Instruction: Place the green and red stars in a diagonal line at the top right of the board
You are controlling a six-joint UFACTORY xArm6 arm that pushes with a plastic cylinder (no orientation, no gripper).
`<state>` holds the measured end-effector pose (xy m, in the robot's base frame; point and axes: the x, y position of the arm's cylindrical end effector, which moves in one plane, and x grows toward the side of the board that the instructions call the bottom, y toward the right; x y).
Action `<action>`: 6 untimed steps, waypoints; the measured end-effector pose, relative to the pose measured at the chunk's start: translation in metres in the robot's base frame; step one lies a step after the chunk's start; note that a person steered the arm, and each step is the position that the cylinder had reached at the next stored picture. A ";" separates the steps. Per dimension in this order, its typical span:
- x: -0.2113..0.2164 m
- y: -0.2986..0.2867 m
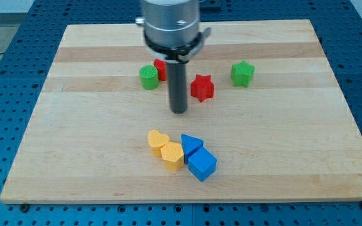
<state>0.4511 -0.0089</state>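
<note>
Just left of the red star (202,87), my tip (178,111), green star (242,73) farther right

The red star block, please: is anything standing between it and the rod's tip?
Nothing visible: my tip sits just to the view's left of the red star block, with bare wooden board between them.
</note>
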 end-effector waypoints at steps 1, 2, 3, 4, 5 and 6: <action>-0.015 0.021; -0.036 0.044; -0.054 0.074; -0.057 0.107; -0.064 0.136; -0.090 0.162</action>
<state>0.3613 0.1528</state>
